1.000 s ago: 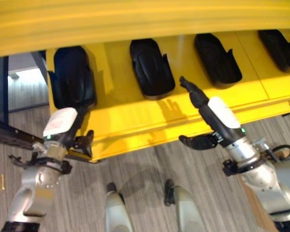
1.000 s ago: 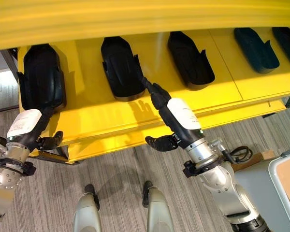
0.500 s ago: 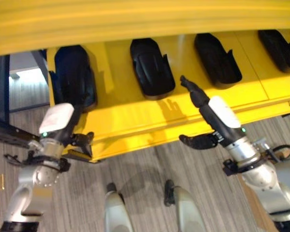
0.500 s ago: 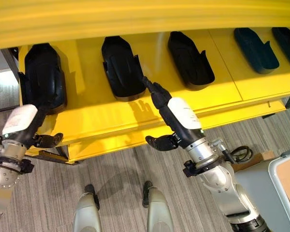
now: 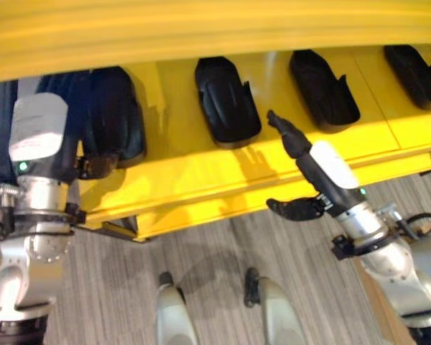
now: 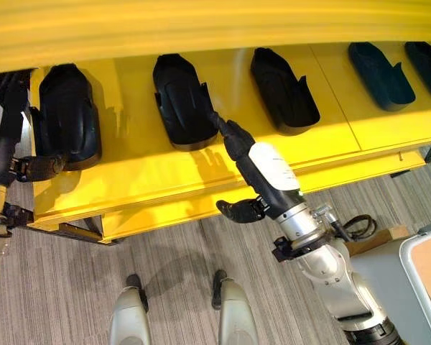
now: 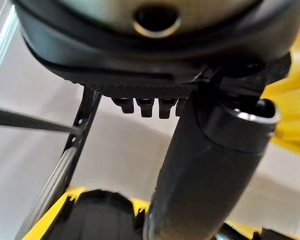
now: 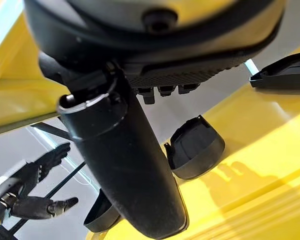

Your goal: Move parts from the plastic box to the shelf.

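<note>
A yellow shelf (image 5: 201, 172) carries a row of black moulded parts: a leftmost part (image 5: 115, 115), a second part (image 5: 226, 100), a third part (image 5: 323, 86) and more to the right (image 6: 377, 72). My left hand (image 5: 43, 144) is raised at the shelf's left end, open, fingers straight beside the leftmost part and its thumb (image 6: 39, 167) by that part's front edge. My right hand (image 5: 312, 162) is open above the shelf's front, fingers pointing between the second and third parts, holding nothing. The right wrist view shows two parts (image 8: 195, 150) past the thumb.
An upper yellow shelf board (image 5: 201, 29) overhangs the row of parts. A dark metal frame (image 5: 0, 129) stands left of the shelf. A pale box corner (image 6: 427, 266) sits at the lower right. Grey striped floor (image 5: 215, 244) lies below the shelf's front edge.
My left hand has risen from the shelf's front edge to beside the leftmost part. The right hand has stayed where it was.
</note>
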`<state>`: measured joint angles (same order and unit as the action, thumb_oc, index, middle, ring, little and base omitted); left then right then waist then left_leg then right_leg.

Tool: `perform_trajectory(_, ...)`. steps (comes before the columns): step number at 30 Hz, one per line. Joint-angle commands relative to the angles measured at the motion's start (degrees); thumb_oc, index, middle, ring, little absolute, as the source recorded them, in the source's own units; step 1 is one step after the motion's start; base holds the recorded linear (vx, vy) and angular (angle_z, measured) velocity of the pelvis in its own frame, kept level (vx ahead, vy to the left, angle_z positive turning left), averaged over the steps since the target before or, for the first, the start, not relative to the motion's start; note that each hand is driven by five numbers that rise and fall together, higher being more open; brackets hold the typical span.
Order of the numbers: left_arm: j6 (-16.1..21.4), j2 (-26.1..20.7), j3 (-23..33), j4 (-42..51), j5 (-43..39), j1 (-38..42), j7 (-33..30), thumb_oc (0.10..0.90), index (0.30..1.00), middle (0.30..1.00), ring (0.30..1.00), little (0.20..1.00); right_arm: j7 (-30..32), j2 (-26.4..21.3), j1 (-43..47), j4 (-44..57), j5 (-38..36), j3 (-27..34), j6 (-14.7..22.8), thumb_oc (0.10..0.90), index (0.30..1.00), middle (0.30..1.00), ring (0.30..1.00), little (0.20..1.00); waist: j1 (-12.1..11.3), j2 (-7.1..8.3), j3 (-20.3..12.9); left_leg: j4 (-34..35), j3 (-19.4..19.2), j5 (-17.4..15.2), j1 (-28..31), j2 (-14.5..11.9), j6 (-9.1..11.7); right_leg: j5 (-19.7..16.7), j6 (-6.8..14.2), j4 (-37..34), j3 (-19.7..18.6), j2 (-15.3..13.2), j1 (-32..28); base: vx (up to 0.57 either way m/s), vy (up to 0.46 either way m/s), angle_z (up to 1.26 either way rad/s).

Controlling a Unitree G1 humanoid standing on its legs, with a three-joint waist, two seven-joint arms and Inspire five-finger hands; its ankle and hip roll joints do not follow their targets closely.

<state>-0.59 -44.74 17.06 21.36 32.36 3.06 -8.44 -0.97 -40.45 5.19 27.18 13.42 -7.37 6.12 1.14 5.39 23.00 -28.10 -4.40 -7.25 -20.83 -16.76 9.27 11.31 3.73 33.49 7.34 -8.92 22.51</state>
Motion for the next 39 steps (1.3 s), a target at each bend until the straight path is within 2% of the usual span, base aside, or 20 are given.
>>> perform_trajectory(1,8.8,-1.3,0.6,8.3,-5.6,1.7,-6.2,0.900,1.000,1.000,1.000,1.000,3.5,-0.8,6.5,5.1,-1.9,2.7,6.4,0.900,1.000,1.000,1.000,1.000,0.5,-0.45,-5.2,3.3,2.4,2.4,2.9,1.2,-3.3,-1.4,0.3,0.1,-1.9,-0.2,-2.9,0.00,0.000,0.00)
perform_trajectory(2,9.0,-1.2,1.1,8.6,-6.1,1.2,-5.9,0.900,1.000,1.000,1.000,1.000,3.4,-0.9,6.4,5.1,-1.9,2.6,6.5,0.900,1.000,1.000,1.000,1.000,0.5,-0.52,-5.2,3.5,2.3,2.5,3.2,1.2,-3.3,-1.5,0.3,0.0,-1.9,-0.2,-3.2,0.00,0.000,0.00)
perform_trajectory(4,12.4,0.9,-0.5,8.6,-14.7,-1.0,-5.0,0.900,1.000,1.000,1.000,1.000,3.9,-0.6,5.8,5.3,-3.3,2.6,7.6,0.900,1.000,1.000,1.000,1.000,0.6,-0.64,-5.7,5.4,2.3,3.2,4.7,1.2,-3.4,-1.9,0.5,-1.2,-1.6,0.1,-4.5,0.02,0.007,0.00)
perform_trajectory(6,17.3,8.4,-4.6,6.0,-40.3,-4.2,-1.1,0.900,1.000,1.000,1.000,1.000,4.8,0.5,3.8,5.2,-5.9,3.5,9.4,0.900,1.000,1.000,1.000,1.000,0.7,-1.01,-6.5,8.9,2.3,4.4,7.7,1.4,-3.4,-2.2,0.9,-4.3,-0.6,0.3,-7.5,0.06,-0.004,0.00)
perform_trajectory(7,18.2,11.9,-8.0,4.5,-52.7,-5.9,3.1,0.900,1.000,1.000,1.000,1.000,5.1,1.8,2.4,4.7,-7.7,3.8,10.3,0.900,1.000,1.000,1.000,1.000,1.1,-1.44,-7.4,12.5,2.5,6.0,9.7,1.3,-3.4,-3.0,1.1,-7.1,0.1,0.7,-9.3,0.05,-0.020,0.07)
perform_trajectory(9,17.9,14.0,-10.5,3.4,-59.1,-7.5,5.6,0.900,1.000,1.000,1.000,1.000,5.4,2.7,0.9,4.4,-8.7,4.2,11.1,0.900,1.000,1.000,1.000,1.000,1.4,-1.85,-8.9,15.9,2.2,7.7,11.1,0.9,-3.4,-4.0,1.3,-10.1,0.9,1.1,-10.6,0.06,-0.023,0.15)
perform_trajectory(10,17.5,16.7,-12.8,1.7,-66.9,-9.9,8.4,0.900,1.000,1.000,1.000,1.000,5.9,4.0,-1.1,3.1,-10.6,4.2,11.8,0.900,1.000,1.000,1.000,1.000,1.5,-2.44,-10.6,20.4,1.8,9.9,13.5,0.7,-3.2,-5.1,1.8,-14.5,2.0,1.5,-13.1,0.07,-0.017,0.15)
perform_trajectory(11,17.5,16.7,-12.8,1.7,-66.9,-10.0,8.5,0.900,1.000,1.000,1.000,1.000,5.9,4.0,-1.2,3.1,-10.6,4.2,11.8,0.900,1.000,1.000,1.000,1.000,1.5,-2.46,-10.6,20.6,1.8,10.0,13.6,0.7,-3.2,-5.2,1.8,-14.6,2.0,1.5,-13.2,0.07,-0.013,0.13)
perform_trajectory(13,16.3,19.0,-15.7,-0.7,-74.3,-12.5,11.5,0.900,1.000,1.000,1.000,1.000,6.4,5.3,-3.2,2.2,-12.2,4.1,12.4,0.900,1.000,1.000,1.000,1.000,1.7,-2.97,-12.6,24.5,1.2,11.9,15.4,0.5,-3.0,-6.5,2.4,-18.9,2.8,1.8,-15.3,0.05,0.000,0.04)
perform_trajectory(15,16.2,19.8,-16.9,-2.1,-75.1,-13.2,11.3,0.900,1.000,1.000,1.000,1.000,6.1,5.7,-4.5,1.5,-13.6,4.0,12.6,0.900,1.000,1.000,1.000,1.000,1.8,-3.23,-13.6,26.5,0.8,12.8,16.3,0.4,-2.8,-7.0,2.6,-20.9,3.3,2.0,-16.3,0.04,0.009,0.07)
perform_trajectory(16,14.9,20.7,-18.6,-6.4,-77.5,-15.3,14.0,0.900,1.000,1.000,1.000,1.000,6.1,6.5,-6.2,-0.7,-15.4,4.0,13.0,0.900,1.000,1.000,1.000,1.000,1.9,-3.72,-15.7,30.0,0.3,14.7,17.7,0.1,-2.2,-8.0,2.9,-25.0,3.7,2.3,-18.3,0.04,0.012,0.10)
perform_trajectory(17,15.3,20.7,-19.2,-7.5,-75.8,-15.8,14.1,0.900,1.000,1.000,1.000,1.000,5.9,6.6,-7.1,-1.7,-15.6,3.8,12.9,0.900,1.000,1.000,1.000,1.000,1.8,-3.98,-16.7,31.9,0.1,15.5,18.3,0.0,-1.9,-8.4,3.0,-27.2,4.1,2.7,-19.3,0.03,0.017,0.12)
perform_trajectory(18,14.5,21.3,-20.0,-10.9,-77.2,-17.3,16.2,0.900,1.000,1.000,1.000,1.000,4.9,7.5,-9.3,-3.5,-19.7,4.0,13.4,0.900,1.000,1.000,1.000,1.000,1.9,-4.42,-18.5,33.1,-0.1,16.3,18.3,-0.5,-1.1,-9.7,3.2,-30.8,4.9,3.2,-20.8,0.01,0.006,0.10)
perform_trajectory(21,15.1,21.8,-20.8,-14.1,-75.4,-18.1,17.1,0.900,1.000,1.000,1.000,1.000,4.0,7.9,-11.2,-5.2,-21.8,3.9,13.9,0.900,1.000,1.000,1.000,1.000,2.0,-4.74,-20.4,33.1,0.0,16.3,17.5,-1.0,-0.5,-10.6,3.1,-33.6,5.5,3.8,-21.5,0.00,-0.002,0.17)
perform_trajectory(25,16.4,22.9,-20.7,-21.2,-69.7,-21.2,17.9,0.900,1.000,1.000,1.000,1.000,-0.5,9.6,-15.2,-9.5,-28.1,1.7,14.3,0.900,1.000,1.000,1.000,1.000,1.8,-5.09,-22.7,33.1,-0.2,16.5,17.6,-2.0,-0.1,-11.3,2.9,-35.8,5.6,4.4,-22.9,0.00,0.001,0.01)
perform_trajectory(32,17.0,25.3,-19.7,-25.5,-68.0,-22.2,16.9,0.900,1.000,1.000,1.000,1.000,-2.3,10.4,-16.6,-14.6,-29.4,-1.6,13.7,0.900,1.000,1.000,1.000,1.000,1.0,-4.80,-23.1,33.1,-0.6,16.7,19.0,-2.7,0.2,-11.1,2.8,-35.7,5.7,4.5,-24.3,0.01,0.001,-0.01)
perform_trajectory(39,17.9,25.2,-19.3,-25.1,-65.9,-21.8,15.4,0.900,1.000,1.000,1.000,1.000,-2.4,10.7,-16.0,-15.6,-29.6,-2.9,13.5,0.900,1.000,1.000,1.000,1.000,1.0,-4.96,-23.3,33.1,-0.7,16.7,19.3,-2.7,0.4,-11.6,2.9,-36.0,5.7,4.3,-24.7,0.00,0.000,0.00)
